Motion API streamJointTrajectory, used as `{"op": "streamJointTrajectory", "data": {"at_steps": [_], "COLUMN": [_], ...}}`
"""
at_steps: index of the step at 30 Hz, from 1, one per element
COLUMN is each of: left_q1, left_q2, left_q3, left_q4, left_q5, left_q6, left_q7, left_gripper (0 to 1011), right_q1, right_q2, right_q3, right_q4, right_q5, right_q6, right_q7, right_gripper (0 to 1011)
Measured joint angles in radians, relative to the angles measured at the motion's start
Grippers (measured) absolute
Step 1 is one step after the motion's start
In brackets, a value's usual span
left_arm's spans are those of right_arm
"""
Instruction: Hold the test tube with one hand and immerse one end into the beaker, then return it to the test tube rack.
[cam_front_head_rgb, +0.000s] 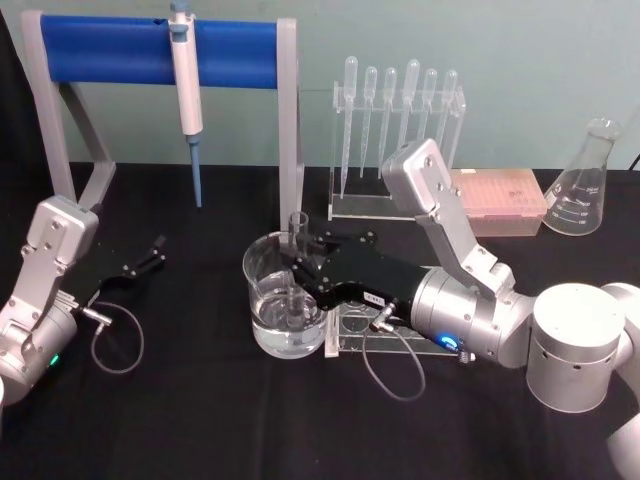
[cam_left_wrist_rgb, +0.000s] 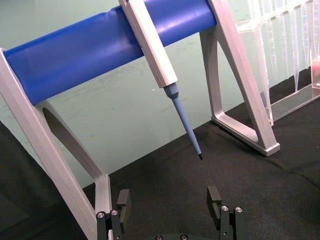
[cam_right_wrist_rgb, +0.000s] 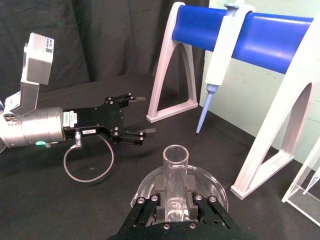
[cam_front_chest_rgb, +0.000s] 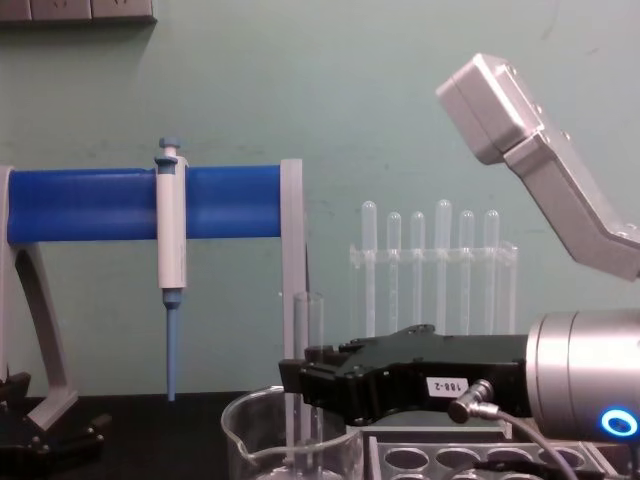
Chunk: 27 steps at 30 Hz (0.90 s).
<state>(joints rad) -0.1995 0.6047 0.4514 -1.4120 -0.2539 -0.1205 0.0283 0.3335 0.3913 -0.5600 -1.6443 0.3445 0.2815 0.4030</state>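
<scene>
Holding test tube (cam_front_head_rgb: 297, 228) upright in part-filled beaker (cam_front_head_rgb: 258, 295), right claw (cam_front_head_rgb: 298, 264) clenched, left claw (cam_right_wrist_rgb: 146, 115) released.

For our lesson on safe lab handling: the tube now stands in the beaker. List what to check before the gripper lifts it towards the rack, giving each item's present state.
1. Right gripper shut on the test tube: ok.
2. Tube upright: ok.
3. Lower end in the liquid of the beaker: ok.
4. Tube apart from the beaker rim: ok.
5. Holes of the test tube rack beside the gripper free: ok.
6. Left gripper open, off to the left of the beaker: ok.
</scene>
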Motion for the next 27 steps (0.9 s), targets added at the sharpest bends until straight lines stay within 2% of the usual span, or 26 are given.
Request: {"op": "streamJointTrajectory", "data": {"at_steps": [27], "left_q1": [0.000], "left_q2": [0.000], "left_q3": [0.000], "left_q4": [0.000], "left_q5": [0.000], "left_q6": [0.000], "left_q7": [0.000], "left_gripper": [1000], "right_q1": [-0.006], "right_q2": [-0.005], "right_q3": [0.003], "right_q4": [0.002], "right_q5": [-0.007], "right_q6": [0.006], "right_q7": [0.006], "right_gripper": [239]}}
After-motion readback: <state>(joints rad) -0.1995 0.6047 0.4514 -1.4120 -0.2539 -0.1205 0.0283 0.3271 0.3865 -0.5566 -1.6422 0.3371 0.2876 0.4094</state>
